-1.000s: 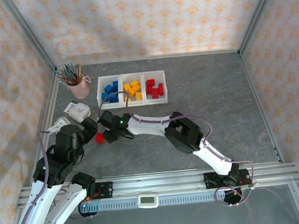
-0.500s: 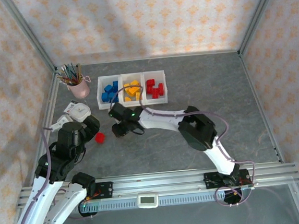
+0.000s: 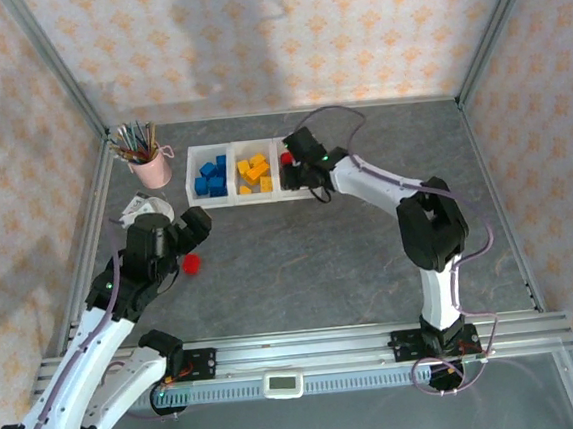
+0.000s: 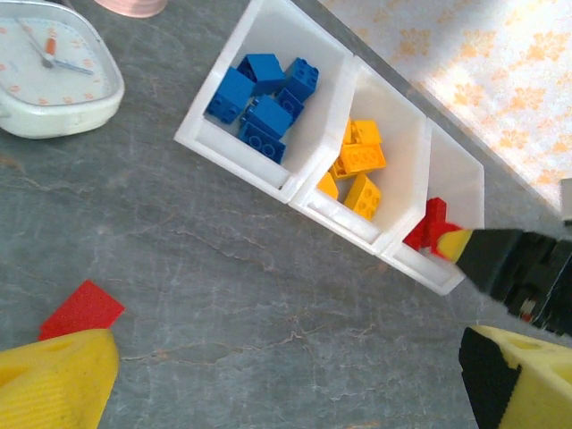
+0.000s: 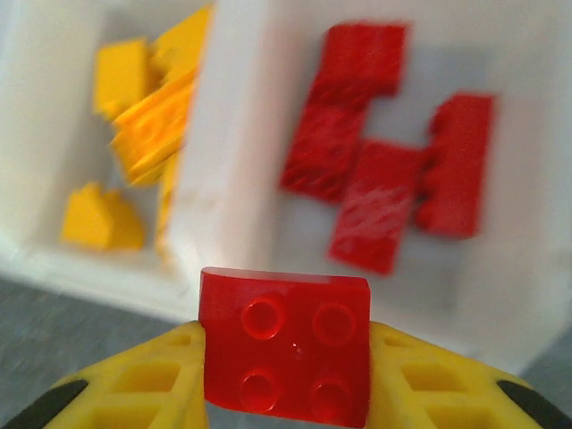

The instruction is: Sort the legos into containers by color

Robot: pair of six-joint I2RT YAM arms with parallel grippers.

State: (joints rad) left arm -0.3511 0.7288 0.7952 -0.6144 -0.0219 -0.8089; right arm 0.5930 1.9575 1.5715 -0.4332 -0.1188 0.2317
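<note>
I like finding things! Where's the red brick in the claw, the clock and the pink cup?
red brick (image 5: 284, 347): right wrist view, its studded face.
clock (image 4: 52, 70): left wrist view, the dial.
pink cup (image 3: 151, 172): top external view, its side.

Legos (image 4: 259, 116) sorted in containers (image 4: 322, 134), red brick (image 5: 284, 344) held

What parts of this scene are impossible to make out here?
Top view: contents of the red bin, under the right pincer.
Right wrist view: binned bricks, blurred behind the held red brick.
Left wrist view: clock cut by the edge; loose red brick partly behind the left pincer's finger.
</note>
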